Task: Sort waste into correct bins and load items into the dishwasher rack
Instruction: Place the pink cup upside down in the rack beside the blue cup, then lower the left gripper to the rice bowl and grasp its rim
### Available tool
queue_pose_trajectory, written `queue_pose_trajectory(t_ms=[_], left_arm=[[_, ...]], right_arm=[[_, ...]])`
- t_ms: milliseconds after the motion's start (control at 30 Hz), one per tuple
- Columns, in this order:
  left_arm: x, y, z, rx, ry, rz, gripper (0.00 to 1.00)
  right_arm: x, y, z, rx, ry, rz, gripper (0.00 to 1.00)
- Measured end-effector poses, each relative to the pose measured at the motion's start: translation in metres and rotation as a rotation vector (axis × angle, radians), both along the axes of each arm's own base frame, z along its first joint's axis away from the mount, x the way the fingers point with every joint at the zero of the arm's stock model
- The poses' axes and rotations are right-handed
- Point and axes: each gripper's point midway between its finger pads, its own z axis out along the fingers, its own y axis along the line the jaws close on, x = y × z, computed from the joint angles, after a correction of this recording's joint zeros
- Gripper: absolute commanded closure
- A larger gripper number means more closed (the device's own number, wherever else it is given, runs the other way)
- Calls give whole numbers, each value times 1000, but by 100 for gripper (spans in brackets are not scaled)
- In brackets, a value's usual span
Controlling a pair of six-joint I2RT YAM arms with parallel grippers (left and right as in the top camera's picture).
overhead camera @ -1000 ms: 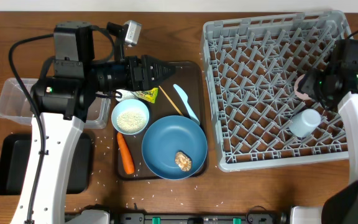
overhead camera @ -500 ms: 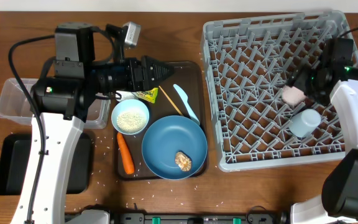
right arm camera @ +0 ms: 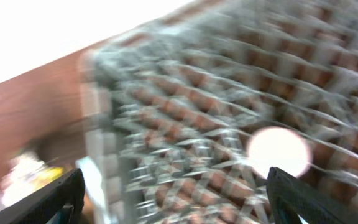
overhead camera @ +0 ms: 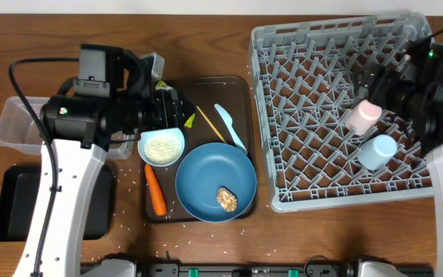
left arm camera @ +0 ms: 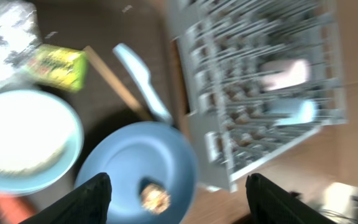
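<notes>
Overhead, bins: the tub (overhead camera: pixel 12 123) and black tray (overhead camera: pixel 10 204) sit at far left, partly under the left arm. No waste shows in their exposed parts.
Left gripper (left arm camera: pixel 178 182): it has come down toward the serving tray's upper left within the last second. Its fingers stand apart with nothing between them.
Waste, unmoved: the foil (left arm camera: pixel 5 28) and wrapper (left arm camera: pixel 58 65) lie together at the serving tray's upper left. The carrot (overhead camera: pixel 154 191) lies below the bowl (overhead camera: pixel 140 146). The lump (overhead camera: pixel 226 198) sits on the plate (overhead camera: pixel 202 169). Rice (overhead camera: pixel 161 146) fills the bowl.
Dishes, unmoved: the bowl, plate and utensil (overhead camera: pixel 229 127) are on the serving tray, as one second ago.
Rack (overhead camera: pixel 329 31): it now carries two cups in its right half.
Pink cup (overhead camera: pixel 362 115): one second ago it was at the right gripper's fingers. Now it lies on the pegs, free of the gripper, just above the blue cup (overhead camera: pixel 377 151).
Right gripper (right arm camera: pixel 176 186): it has backed off upward from the pink cup. The wrist view is blurred, but the fingers read wide apart and empty.
Meaning for task: both cups are judged loaded. The bowl, plate and utensil are yet to be racked and all visible waste is unsorted. The left arm's descent with empty fingers suggests that no waste pick has succeeded.
</notes>
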Motion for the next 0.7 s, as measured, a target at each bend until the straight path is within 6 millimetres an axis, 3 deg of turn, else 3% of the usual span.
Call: queue_pose_trajectory(t_ms=[67, 200, 467, 567, 600, 633, 667, 700], left_arm=[[-7, 4, -11, 72, 37, 8, 29], [-8, 12, -30, 199, 75, 18, 30], [-3, 28, -79, 334, 197, 44, 31], [4, 27, -94, 345, 227, 49, 57], [10, 27, -97, 349, 219, 51, 57], [16, 26, -100, 352, 209, 50, 51], [20, 25, -102, 353, 201, 51, 25], [25, 24, -105, 355, 194, 46, 23]], right_arm=[[-8, 22, 14, 15, -37, 79, 14], [-18, 50, 13, 33, -24, 173, 14], [-29, 69, -6, 45, 67, 237, 16], [-32, 70, -9, 45, 81, 244, 21], [-32, 70, -9, 45, 83, 244, 21], [-32, 70, -9, 45, 84, 244, 21], [-32, 70, -9, 45, 84, 244, 21], [-32, 70, -9, 45, 84, 244, 22]])
